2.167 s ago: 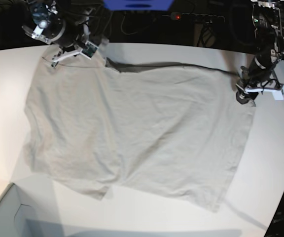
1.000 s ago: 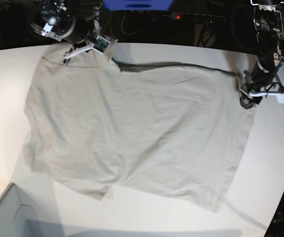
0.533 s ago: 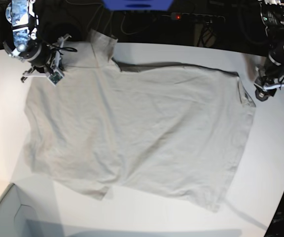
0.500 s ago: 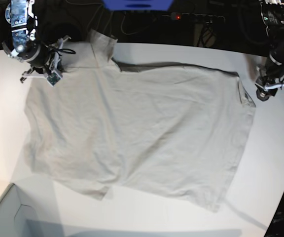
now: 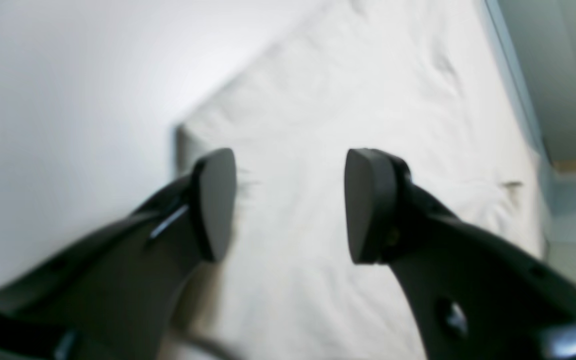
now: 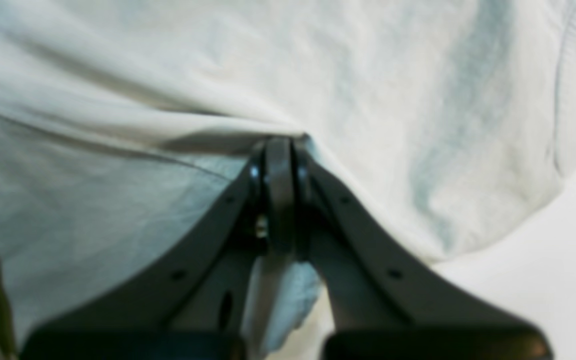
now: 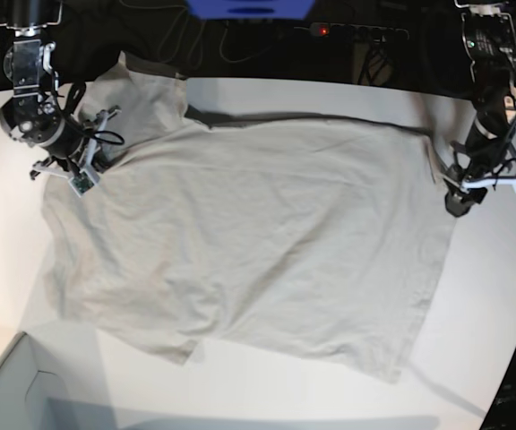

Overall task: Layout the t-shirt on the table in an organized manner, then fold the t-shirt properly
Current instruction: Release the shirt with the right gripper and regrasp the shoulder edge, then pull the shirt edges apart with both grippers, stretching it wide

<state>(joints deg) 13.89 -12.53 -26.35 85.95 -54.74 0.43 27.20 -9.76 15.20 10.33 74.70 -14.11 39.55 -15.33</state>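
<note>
reaching low at far left, the right hand [image 7: 81,175] pinches the t-shirt [image 7: 258,242]; the left hand [image 7: 456,199] hovers half-open over its right edge.

Black arms [image 7: 36,107] with matte curved jaws (loose cables).

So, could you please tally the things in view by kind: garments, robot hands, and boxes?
Garments: 1, the t-shirt
Robot hands: 2, the left hand and the right hand
Boxes: 1, the pale box at the corner
Total: 4
</note>
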